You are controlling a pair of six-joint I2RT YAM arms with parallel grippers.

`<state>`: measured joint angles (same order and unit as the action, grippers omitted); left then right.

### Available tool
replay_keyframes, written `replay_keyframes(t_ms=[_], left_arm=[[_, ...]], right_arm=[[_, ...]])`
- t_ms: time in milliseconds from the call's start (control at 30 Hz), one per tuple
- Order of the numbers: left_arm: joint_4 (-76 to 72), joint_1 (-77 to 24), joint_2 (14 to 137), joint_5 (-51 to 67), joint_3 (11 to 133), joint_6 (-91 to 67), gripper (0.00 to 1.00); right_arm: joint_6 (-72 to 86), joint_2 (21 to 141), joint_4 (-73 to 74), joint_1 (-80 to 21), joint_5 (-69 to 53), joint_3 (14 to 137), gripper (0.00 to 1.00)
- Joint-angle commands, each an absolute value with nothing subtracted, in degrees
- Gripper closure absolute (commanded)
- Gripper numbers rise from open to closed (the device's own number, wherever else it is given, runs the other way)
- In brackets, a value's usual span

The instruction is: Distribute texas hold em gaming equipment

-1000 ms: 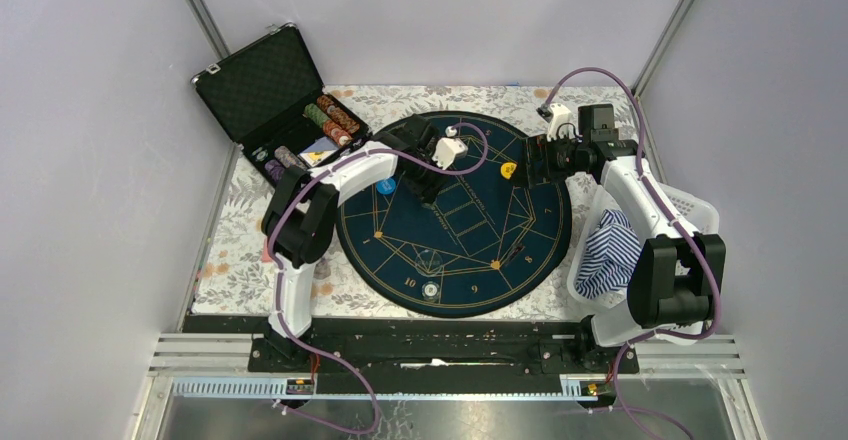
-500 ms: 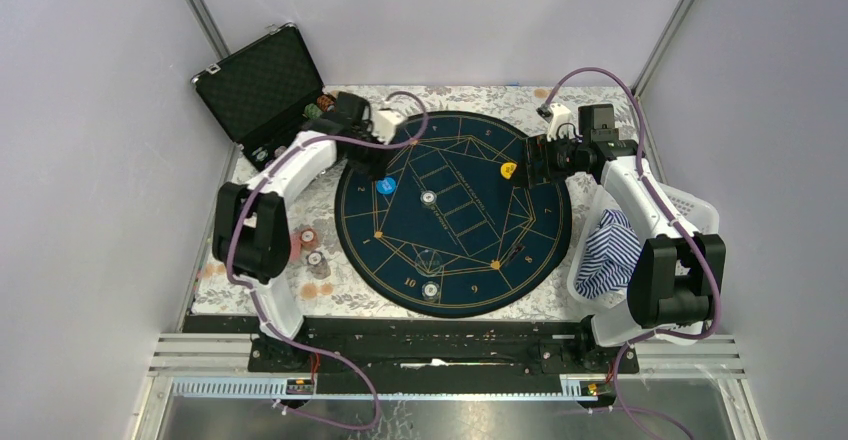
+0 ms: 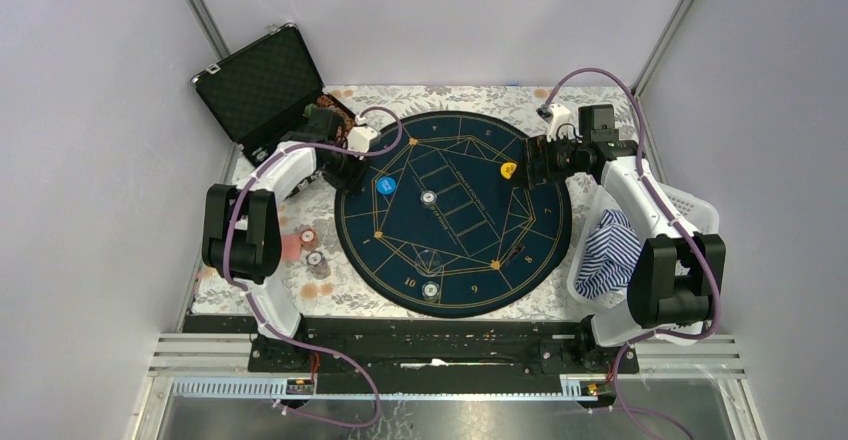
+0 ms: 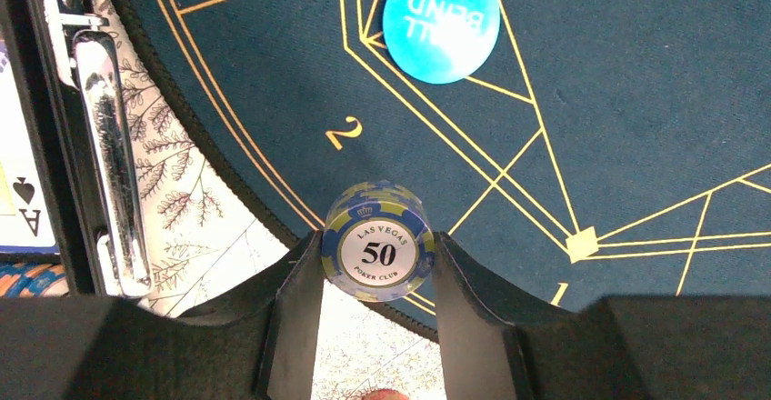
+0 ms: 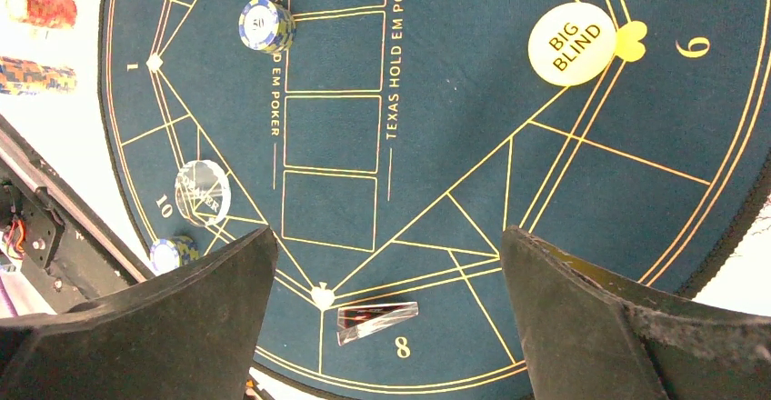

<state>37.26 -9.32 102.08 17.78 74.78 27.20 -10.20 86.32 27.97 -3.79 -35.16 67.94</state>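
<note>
- Top external view. One round mat (image 3: 470, 245) on the patterned surface (image 3: 240, 290).
- On the mat: one blue disc (image 3: 386, 186), one yellow disc (image 3: 508, 170), and two lots of chips, the centre chip stack (image 3: 428, 198) and the near-rim chip stack (image 3: 430, 289).
- Off the mat to its left: two side chips (image 3: 309, 237), close together on the surface.
- One black case (image 3: 265, 85), open, at the far left. One basket (image 3: 695, 200) at the right holds one striped cloth (image 3: 607, 250).
- The left hand (image 3: 348, 172) is at the mat's left rim beside the case. The right hand (image 3: 528, 167) is just beside the yellow disc.
- Change: a second ago the left arm reached over the mat's middle, hiding the centre chip stack and the side chips. It has since swung back left. The right arm and both discs are unmoved.
- Left wrist view. The left hand is clamped on one held chip stack (image 4: 377, 236), blue and yellow and marked 50, over the mat's rim by the numeral 2.
- The blue disc lies flat beyond it, apart. One ace card (image 4: 18, 209) shows face-up in the case.
- Right wrist view. The right hand's fingers (image 5: 227, 282) stand wide apart above the mat, gripping nothing.
- Below it: the yellow disc, marked BIG BLIND; one clear round button (image 5: 203, 191); one clear wedge (image 5: 377, 316) near the numeral 8.
- Two chip stacks stand on the mat and two outer stacks (image 5: 36, 5) off it.
</note>
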Motion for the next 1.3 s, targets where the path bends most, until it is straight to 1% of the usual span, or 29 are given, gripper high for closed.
replay_keyframes(t_ms=[0,233,600,633,767,833,1000,1100,1267], left_arm=[[33.37,-8.96,101.25,20.68,72.62,28.38,0.65],[32.67,-9.31,101.05,20.97,69.91,28.39,0.62],[27.99,-10.03,102.42,19.0,66.96,28.39,0.54],[27.92,-10.24,102.54,18.98,66.89,28.39,0.51],[27.96,-11.5,102.16,18.1,66.13,28.79,0.33],[27.95,-11.77,101.32,17.71,65.97,28.14,0.28],[33.84,-11.57,98.01,19.08,70.11,25.13,0.03],[36.77,-10.7,94.29,20.34,73.72,22.07,0.01],[39.01,-8.64,88.04,23.44,75.56,15.32,0.01]], right_arm=[[-10.82,85.52,27.37,-3.5,-35.78,67.77,0.0],[-10.74,85.93,27.47,-3.51,-36.48,67.87,0.0],[-10.63,85.86,27.42,-3.51,-36.71,67.76,0.0],[-10.63,85.87,27.42,-3.52,-36.72,67.84,0.0],[-10.63,85.75,27.42,-3.52,-36.52,67.85,0.0],[-10.63,85.78,27.42,-3.51,-36.45,67.85,0.0],[-9.58,85.47,26.28,-3.74,-36.44,68.32,0.0],[-9.76,87.1,27.34,-5.5,-35.42,70.93,0.0],[-9.87,91.9,27.79,-12.59,-29.63,76.91,0.0]])
